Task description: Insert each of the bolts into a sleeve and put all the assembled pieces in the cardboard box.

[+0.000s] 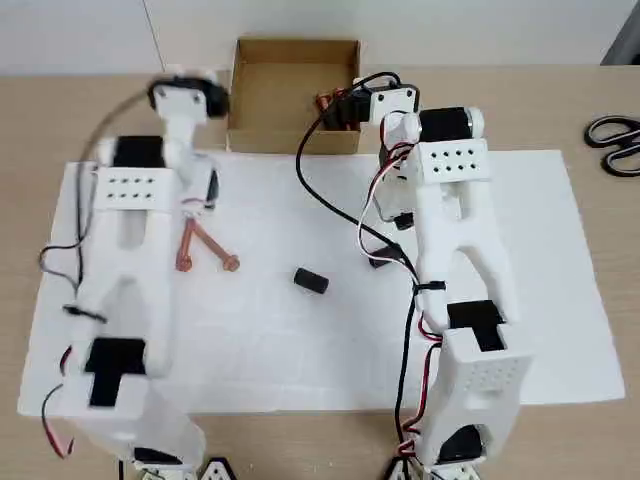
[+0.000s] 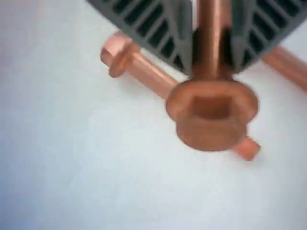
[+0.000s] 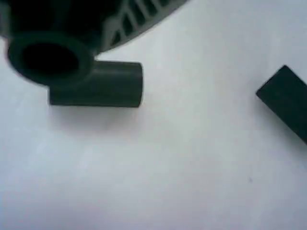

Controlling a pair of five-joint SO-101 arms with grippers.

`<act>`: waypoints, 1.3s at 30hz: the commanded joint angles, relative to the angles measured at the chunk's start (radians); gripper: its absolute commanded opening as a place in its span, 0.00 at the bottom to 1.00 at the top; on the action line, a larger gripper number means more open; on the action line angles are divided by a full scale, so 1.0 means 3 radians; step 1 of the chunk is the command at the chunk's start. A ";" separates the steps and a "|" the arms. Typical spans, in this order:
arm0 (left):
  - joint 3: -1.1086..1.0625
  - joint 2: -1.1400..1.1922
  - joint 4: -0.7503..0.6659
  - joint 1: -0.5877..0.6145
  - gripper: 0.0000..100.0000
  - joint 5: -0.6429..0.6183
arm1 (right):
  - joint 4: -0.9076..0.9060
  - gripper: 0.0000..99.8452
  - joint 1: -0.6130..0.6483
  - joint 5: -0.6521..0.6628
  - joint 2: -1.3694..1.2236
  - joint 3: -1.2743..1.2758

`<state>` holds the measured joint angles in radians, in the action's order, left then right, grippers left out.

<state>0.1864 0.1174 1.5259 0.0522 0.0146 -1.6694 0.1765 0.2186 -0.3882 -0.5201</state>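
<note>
What look like scissors (image 1: 615, 143) lie on the wooden table (image 1: 300, 440), beside the white sheet (image 1: 300, 340).

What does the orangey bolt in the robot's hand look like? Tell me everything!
The held bolt looks copper-coloured and shiny. It has a wide round flange with a raised angular head in the middle, and a straight smooth shaft. The left hand pinches the shaft between dark ribbed fingers, head sticking out past their tips. It is over another bolt lying flat on the white sheet; whether they touch, I cannot tell.
</note>
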 commanded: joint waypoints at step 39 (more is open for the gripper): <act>-0.2130 -0.3514 -0.1504 -0.0829 0.01 -0.0818 | 0.1532 0.00 0.0540 -0.0046 0.4682 0.3386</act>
<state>-0.4104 -0.8815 1.1546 -0.1933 -0.2217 -1.3456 0.3299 0.2125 0.9344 0.3728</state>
